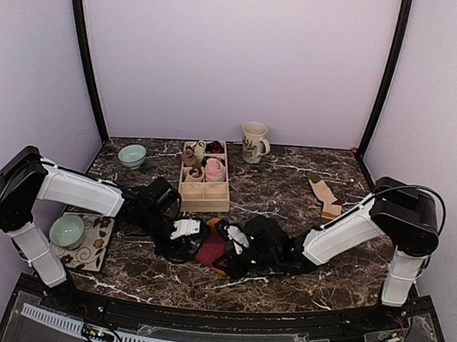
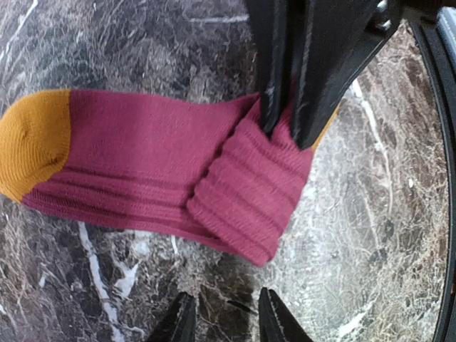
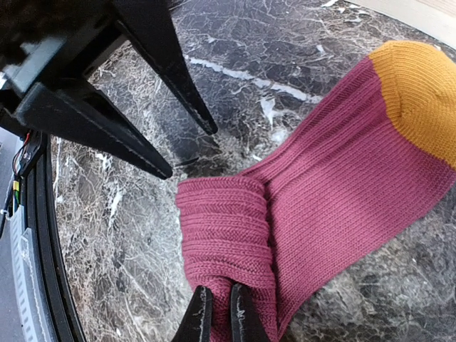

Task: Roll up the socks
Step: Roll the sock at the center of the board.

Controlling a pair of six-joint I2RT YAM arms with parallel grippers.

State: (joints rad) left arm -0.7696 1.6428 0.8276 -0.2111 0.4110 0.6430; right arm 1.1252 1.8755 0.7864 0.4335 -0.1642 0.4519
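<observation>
Right wrist, jaws: the right gripper (image 3: 221,317) is closed tight on the near end of the rolled cuff (image 3: 224,228) of the maroon sock (image 3: 342,178).
Right wrist, sock: the leg runs flat away from those jaws, up and to their right, ending in the orange toe (image 3: 424,92).
Right wrist, other arm: the left gripper (image 3: 189,151) hangs just beyond the far end of the roll. Its fingers are spread, with nothing between them and no contact with the knit.
Left wrist, jaws: its own fingertips sit apart at the bottom edge with only the marble table (image 2: 85,43) between them. The roll lies straight ahead, pinched by the right arm's two black fingers.
Left wrist, progress: only the cuff end is turned over. Most of the leg and all of the toe lie flat, so the roll looks barely begun.
Top, placing: both grippers meet over the sock at the near middle of the table. A beige sock (image 1: 325,196) lies flat well off to the right jaws' side, untouched.
Top, left to do: finishing this roll, then the beige sock.
Hidden: the wrists cover most of the maroon sock from above. A sliver of orange behind the right fingers may be a second sock underneath, but I cannot tell. The bundles in the wooden box (image 1: 204,207) are too small to make out.
</observation>
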